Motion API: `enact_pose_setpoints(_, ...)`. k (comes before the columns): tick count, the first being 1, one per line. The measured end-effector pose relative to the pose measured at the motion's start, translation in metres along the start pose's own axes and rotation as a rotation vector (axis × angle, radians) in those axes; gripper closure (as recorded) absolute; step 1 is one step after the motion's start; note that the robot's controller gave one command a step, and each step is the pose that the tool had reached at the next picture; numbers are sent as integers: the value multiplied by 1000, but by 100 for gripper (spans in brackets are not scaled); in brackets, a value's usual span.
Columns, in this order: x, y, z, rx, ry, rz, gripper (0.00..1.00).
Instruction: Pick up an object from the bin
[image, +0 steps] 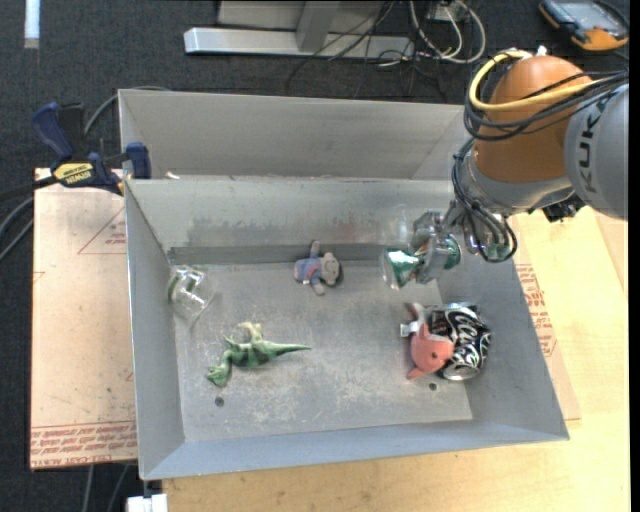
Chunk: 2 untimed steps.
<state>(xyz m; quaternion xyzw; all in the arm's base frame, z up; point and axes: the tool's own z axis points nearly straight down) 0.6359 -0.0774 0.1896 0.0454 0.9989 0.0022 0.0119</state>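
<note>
My gripper (437, 246) hangs low over the back right part of the bin, under the arm's orange cover. A small green and white thing (402, 266) lies right against its left side; I cannot tell whether it is held. Just in front of the gripper, a pink fish-like toy (424, 353) leans on a black and white patterned thing (462, 341).
A small blue and grey figure (318, 270) lies by the back wall at mid bin. A green toy dinosaur (252, 352) rests front left, and a clear plastic cup (187, 288) sits against the left wall. Bare floor stretches across the bin's middle and front.
</note>
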Motion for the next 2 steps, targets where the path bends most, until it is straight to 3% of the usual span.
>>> enact_pose_setpoints(1, -15, 7, -64, 0, -6, -8, 100)
enact_pose_setpoints(2, 3, -13, -142, 1, -13, 0, 100)
